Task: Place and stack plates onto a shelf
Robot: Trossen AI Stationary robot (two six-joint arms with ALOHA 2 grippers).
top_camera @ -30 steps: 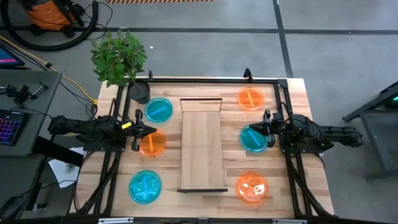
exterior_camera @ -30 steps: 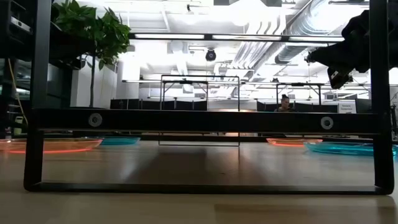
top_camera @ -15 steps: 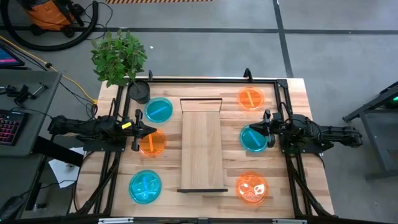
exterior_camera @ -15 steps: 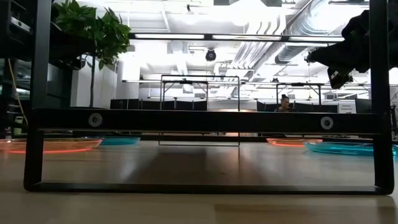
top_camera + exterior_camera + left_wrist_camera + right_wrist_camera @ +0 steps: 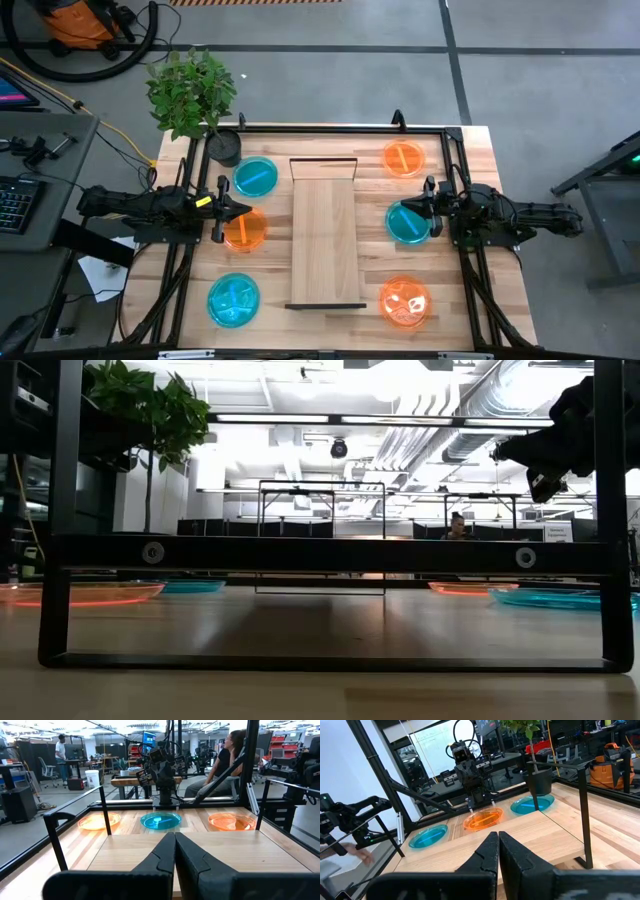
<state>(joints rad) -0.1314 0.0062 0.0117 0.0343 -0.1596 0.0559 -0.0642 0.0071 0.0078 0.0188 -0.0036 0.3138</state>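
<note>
While all six plates lay flat on the counter (image 5: 480,150), no step of the stacking was judged to have begun. The shelf (image 5: 324,235) was found bare along the middle of the counter. On the left side were seen a blue plate (image 5: 255,177) near the plant pot (image 5: 225,149), an orange plate (image 5: 244,230) and a second blue plate (image 5: 233,299). On the right side an orange plate (image 5: 404,158), a blue plate (image 5: 407,222) and a further orange plate (image 5: 404,302) were noted. The left tool (image 5: 222,209) was held above the edge of the middle orange plate, fingers pressed together and nothing gripped. The right tool (image 5: 430,207) was held likewise at the edge of the middle blue plate, closed and empty. It was judged that the next move called for one tool to be opened, lowered over the rim of its nearest plate and closed on it before carriage to the shelf.
</note>
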